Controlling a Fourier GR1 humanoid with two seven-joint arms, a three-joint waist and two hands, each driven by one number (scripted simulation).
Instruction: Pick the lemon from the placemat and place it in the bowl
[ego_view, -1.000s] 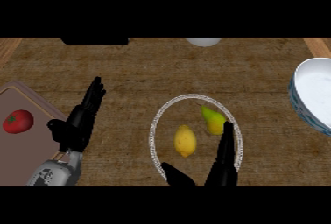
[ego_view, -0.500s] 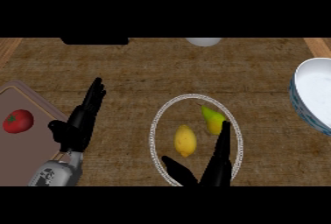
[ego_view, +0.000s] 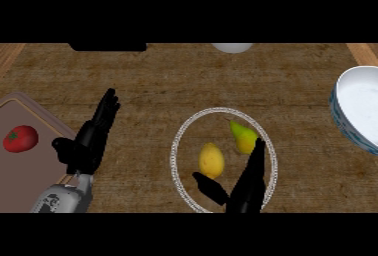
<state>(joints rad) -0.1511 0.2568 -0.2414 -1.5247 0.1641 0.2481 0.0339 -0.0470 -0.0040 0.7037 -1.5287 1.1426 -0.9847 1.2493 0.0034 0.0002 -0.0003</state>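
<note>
Left hand (ego_view: 87, 142) rests open at the view's left, fingers straight and pointing up, holding nothing; beside it to the left a tomato (ego_view: 20, 138) lies on a board (ego_view: 44, 165). On the counter's middle sits the placemat (ego_view: 177, 150), a round one with a pale rim, and on it the lemon (ego_view: 211, 159), its long axis running roughly up the view. Just right of the lemon lies a pear (ego_view: 243, 138). Right hand (ego_view: 247, 180) hangs over the placemat's lower right, fingers straight, thumb spread toward the lemon, gripping nothing. The lemon lies just left of its fingers, above the thumb, so this hand is much the nearer. At the far right edge stands the bowl (ego_view: 347, 120), well apart. No writing shows anywhere.
</note>
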